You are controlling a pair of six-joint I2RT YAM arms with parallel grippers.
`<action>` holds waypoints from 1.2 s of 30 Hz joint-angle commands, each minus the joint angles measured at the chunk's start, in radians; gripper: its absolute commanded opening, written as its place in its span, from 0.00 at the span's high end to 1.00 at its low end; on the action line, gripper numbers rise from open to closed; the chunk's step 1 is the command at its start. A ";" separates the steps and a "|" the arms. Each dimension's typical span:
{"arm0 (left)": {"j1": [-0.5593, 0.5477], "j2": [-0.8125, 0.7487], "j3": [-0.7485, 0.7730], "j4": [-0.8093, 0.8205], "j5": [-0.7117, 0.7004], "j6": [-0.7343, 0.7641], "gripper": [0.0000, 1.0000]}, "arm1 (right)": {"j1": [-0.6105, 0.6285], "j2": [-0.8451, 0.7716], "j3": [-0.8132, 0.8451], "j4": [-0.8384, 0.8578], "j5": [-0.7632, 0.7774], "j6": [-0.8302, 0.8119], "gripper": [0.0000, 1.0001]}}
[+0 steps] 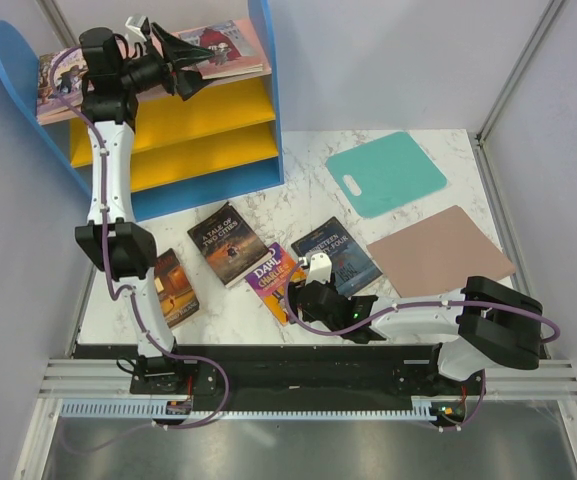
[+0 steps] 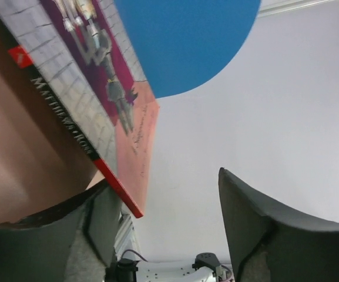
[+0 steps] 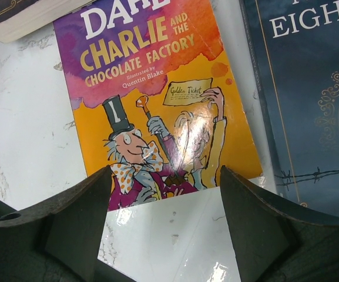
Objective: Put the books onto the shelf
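Observation:
The shelf (image 1: 203, 120) stands at the back left with blue sides, a pink top board and yellow lower boards. Two books (image 1: 230, 42) lie on its top board. My left gripper (image 1: 200, 62) hovers at that board, open; in its wrist view the left gripper (image 2: 169, 200) has a red-spined book (image 2: 69, 111) with its corner beside the left finger. On the table lie a dark book (image 1: 228, 243), a brown-orange book (image 1: 173, 288), the Roald Dahl book (image 3: 157, 100) and the navy book (image 3: 310, 100). My right gripper (image 3: 163, 200) stands open over the Dahl book's near edge, nothing between its fingers.
A teal mat (image 1: 386, 172) with a handle hole lies at the back right, and a pinkish-brown mat (image 1: 438, 250) sits in front of it. Grey walls close in the table. The shelf's rounded blue side (image 2: 187, 41) fills the top of the left wrist view.

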 commanded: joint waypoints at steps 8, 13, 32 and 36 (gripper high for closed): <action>0.039 -0.131 -0.041 0.007 -0.056 -0.039 0.00 | 0.005 0.001 0.032 -0.003 0.014 0.008 0.19; 0.040 -0.160 -0.068 -0.043 -0.059 -0.013 0.00 | 0.005 -0.006 0.028 -0.003 0.016 0.008 0.18; 0.049 -0.232 -0.225 -0.288 -0.162 0.259 0.00 | 0.005 -0.028 0.015 -0.006 0.025 0.010 0.18; 0.049 -0.244 -0.236 -0.319 -0.188 0.306 0.00 | 0.006 -0.023 0.017 -0.004 0.025 0.010 0.18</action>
